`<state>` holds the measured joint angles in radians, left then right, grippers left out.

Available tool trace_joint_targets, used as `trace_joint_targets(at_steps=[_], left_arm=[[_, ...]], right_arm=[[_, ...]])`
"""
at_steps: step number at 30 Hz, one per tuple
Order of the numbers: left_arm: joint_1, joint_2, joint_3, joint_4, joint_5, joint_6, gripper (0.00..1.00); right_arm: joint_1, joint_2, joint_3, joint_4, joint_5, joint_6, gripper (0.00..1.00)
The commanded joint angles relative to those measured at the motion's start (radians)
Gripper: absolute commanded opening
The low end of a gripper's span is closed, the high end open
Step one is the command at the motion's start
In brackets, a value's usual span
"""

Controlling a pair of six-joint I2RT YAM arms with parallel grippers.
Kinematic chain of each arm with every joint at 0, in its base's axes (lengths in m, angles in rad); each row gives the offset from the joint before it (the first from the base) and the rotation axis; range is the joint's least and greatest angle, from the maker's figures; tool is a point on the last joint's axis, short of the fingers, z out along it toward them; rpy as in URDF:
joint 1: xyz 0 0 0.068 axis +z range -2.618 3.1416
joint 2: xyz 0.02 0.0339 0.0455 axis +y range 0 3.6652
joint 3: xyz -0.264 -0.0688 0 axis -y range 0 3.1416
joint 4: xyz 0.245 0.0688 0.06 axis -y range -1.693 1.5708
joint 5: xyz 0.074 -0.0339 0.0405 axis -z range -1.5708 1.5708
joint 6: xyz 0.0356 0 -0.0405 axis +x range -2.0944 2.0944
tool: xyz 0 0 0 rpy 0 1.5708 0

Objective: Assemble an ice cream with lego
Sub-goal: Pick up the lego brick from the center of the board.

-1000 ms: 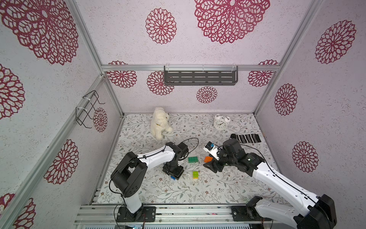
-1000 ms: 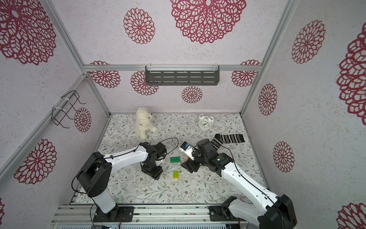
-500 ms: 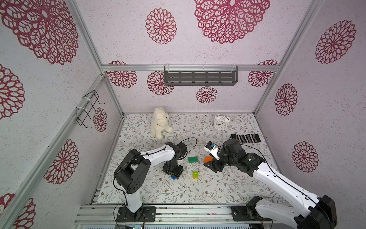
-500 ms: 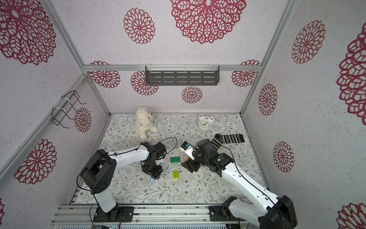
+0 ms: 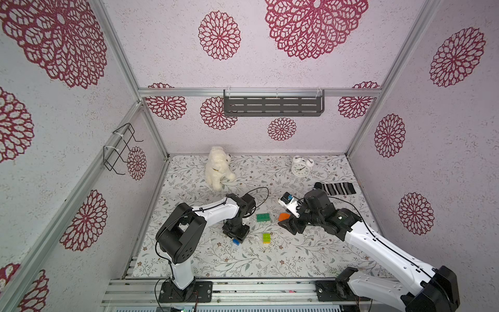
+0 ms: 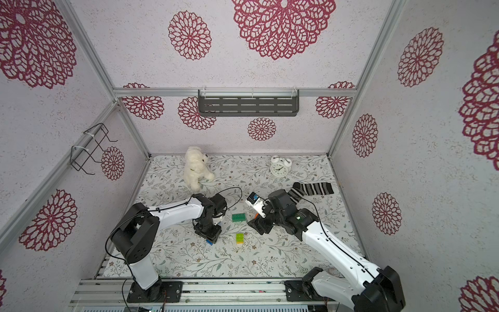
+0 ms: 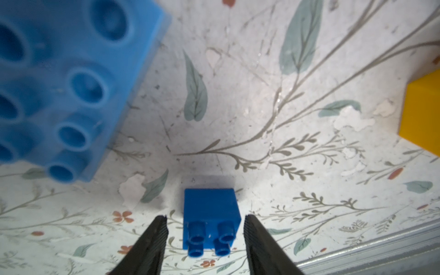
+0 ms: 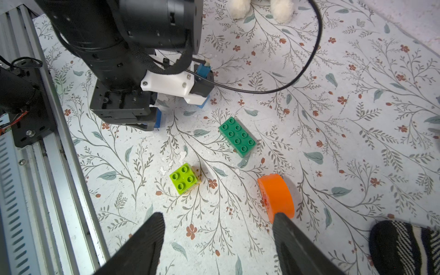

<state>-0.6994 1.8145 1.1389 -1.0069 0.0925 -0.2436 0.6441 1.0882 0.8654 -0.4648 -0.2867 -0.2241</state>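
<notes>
Now our left pincer [image 7: 205, 217], spread, straddles the blue brick [image 7: 209, 204], which lies sideways on the worktop [image 7: 262, 95] at 9 o'clock from the lime brick [image 5: 266, 237]; our right pincer [image 8: 217, 216], spread too, sits farther.

Both top views look down from high at the front, sharing the whole bench [image 5: 297, 254]. The left wrist camera hangs close over it, looking past the left pincer [image 7: 204, 216] at a blue brick [image 7: 210, 207]. The right wrist camera, farther off, faces the left arm [image 8: 119, 35] and a green brick [image 8: 237, 137], also in both top views.
</notes>
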Motion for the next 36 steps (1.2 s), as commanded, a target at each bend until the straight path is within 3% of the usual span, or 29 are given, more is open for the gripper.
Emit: trace_joint_targets(at_steps=[1, 27, 36], left_arm=[[-0.011, 0.011, 0.004, 0.015, -0.017, 0.0, 0.55], [-0.046, -0.007, -0.005, 0.031, -0.069, -0.015, 0.43], [-0.049, -0.035, -0.013, 0.039, -0.067, -0.016, 0.35]], right_arm=[[-0.005, -0.013, -0.009, 0.016, 0.01, 0.018, 0.76], [-0.005, -0.014, -0.011, 0.021, 0.022, 0.025, 0.76], [-0.005, -0.019, -0.014, 0.023, 0.031, 0.028, 0.76]])
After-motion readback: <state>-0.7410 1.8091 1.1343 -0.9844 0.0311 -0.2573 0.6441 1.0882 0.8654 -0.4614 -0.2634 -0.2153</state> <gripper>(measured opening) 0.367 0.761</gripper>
